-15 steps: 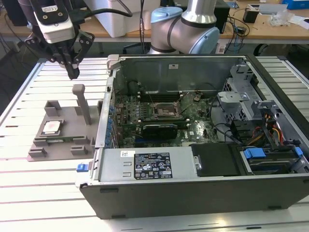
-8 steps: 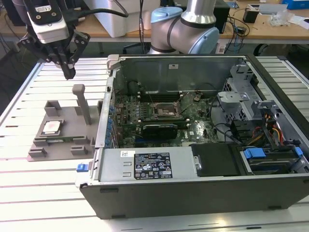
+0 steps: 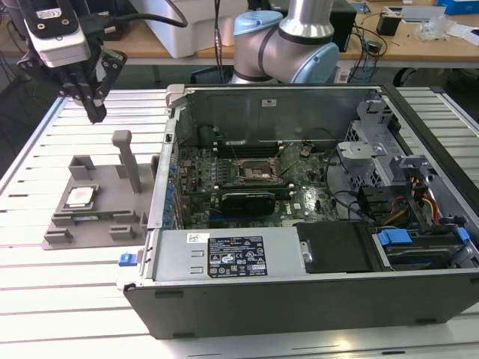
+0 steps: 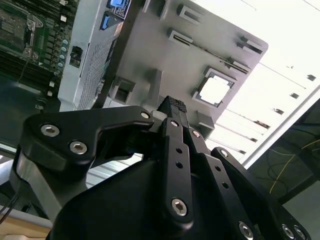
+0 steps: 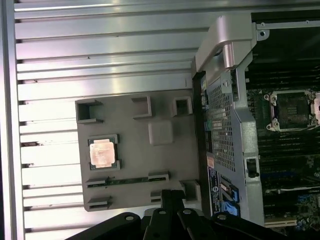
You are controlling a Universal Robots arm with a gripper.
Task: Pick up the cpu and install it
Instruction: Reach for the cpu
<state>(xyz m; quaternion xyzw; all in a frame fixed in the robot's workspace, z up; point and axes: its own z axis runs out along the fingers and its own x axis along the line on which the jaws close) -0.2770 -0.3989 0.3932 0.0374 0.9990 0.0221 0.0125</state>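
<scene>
Closest in, on the gripper (image 4: pixel 175 106), my jaws are pressed together tip to tip and carry nothing. Just beyond my tips is the grey tray (image 5: pixel 165 172), lying flat on the slatted table (image 3: pixel 45 284). In the exterior view I hang above the tray's far end, pointing down and touching nothing. The cpu (image 5: pixel 102 153) sits in a square recess of that tray, silver top up, towards the tray's side on the exterior view's left, apart from my tips. A grey post (image 3: pixel 126 161) stands upright on the tray between the cpu and the case (image 3: pixel 299 299). The case lies on its side with its panel off, just beside the tray on the exterior view's right. Inside it the green board (image 3: pixel 310 196) faces up, and near the middle of the board is the socket (image 3: pixel 258 170), a black square in a metal frame, well apart from the cpu. Behind the case rises the arm base (image 3: pixel 288 45), and farther back stands a bench (image 3: pixel 389 46) with cables and boxes on it.
</scene>
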